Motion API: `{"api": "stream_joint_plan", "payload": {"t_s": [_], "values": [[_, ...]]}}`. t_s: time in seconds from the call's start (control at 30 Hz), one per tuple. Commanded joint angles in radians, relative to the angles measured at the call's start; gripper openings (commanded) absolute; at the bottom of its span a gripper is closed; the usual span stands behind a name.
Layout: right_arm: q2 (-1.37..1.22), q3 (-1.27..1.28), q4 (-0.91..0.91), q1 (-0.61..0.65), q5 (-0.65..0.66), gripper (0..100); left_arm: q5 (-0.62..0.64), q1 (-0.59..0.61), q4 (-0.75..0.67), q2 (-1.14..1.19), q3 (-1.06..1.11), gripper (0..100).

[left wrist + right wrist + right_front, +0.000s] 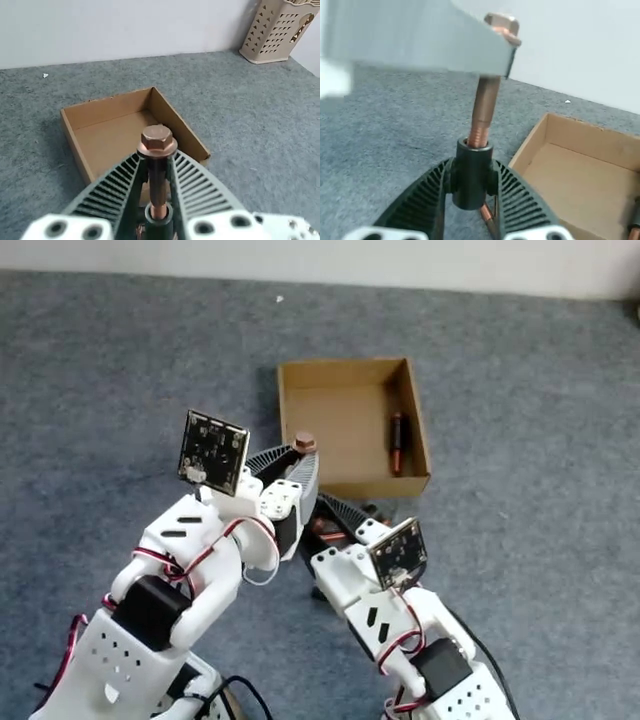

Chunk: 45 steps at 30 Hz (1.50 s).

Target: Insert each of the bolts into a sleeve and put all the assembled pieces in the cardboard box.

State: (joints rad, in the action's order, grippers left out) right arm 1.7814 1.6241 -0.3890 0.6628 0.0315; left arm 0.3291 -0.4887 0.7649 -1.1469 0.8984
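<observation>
Beside cardboard box (pixel 283 410): left end effector (pixel 157 161) clamps bolt (pixel 157 141), tip inside sleeve (pixel 470 156) clamped by right end effector (pixel 471 172).

No writing, number or sign can be read anywhere; the cardboard box (pixel 340 375) shows plain brown walls with no legible print.

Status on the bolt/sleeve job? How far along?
Done: one assembled piece lies in the cardboard box. In hand: left tool shut on a bolt, its threaded end just inside the sleeve gripped by the right tool. Left: seat it fully, then box it.
</observation>
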Motion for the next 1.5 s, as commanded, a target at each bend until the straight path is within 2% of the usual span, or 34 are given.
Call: {"api": "stream_joint_plan", "payload": {"t_s": [0.0,0.07,0.2,0.53,0.73,0.87,1.0,1.23,1.47], "values": [[0.015,-0.013,0.028,-0.061,0.003,0.5,-0.141,-0.090,0.106,-0.007,-0.005,7],[0.013,-0.013,0.028,-0.065,0.003,0.5,-0.196,-0.101,0.183,-0.007,-0.004,15],[0.013,-0.012,-0.008,-0.067,0.003,0.5,-0.192,-0.065,0.275,-0.008,-0.018,25],[0.012,-0.022,-0.243,-0.068,0.003,0.5,-0.196,0.153,0.404,-0.257,-0.019,25],[0.010,-0.088,-0.346,-0.140,0.003,0.5,-0.196,0.338,0.413,-0.490,0.165,24],[0.008,-0.213,-0.472,-0.163,0.006,0.5,-0.196,0.412,0.411,-0.657,0.314,24],[-0.022,-0.294,-0.498,-0.166,0.011,0.5,-0.196,0.470,0.410,-0.684,0.417,14],[-0.456,-0.533,-0.437,-0.179,0.011,0.5,-0.232,0.545,0.259,-0.665,0.579,3],[-1.001,-0.851,-0.266,-0.344,0.012,0.5,-0.236,0.601,0.146,-0.665,0.711,2]]}}
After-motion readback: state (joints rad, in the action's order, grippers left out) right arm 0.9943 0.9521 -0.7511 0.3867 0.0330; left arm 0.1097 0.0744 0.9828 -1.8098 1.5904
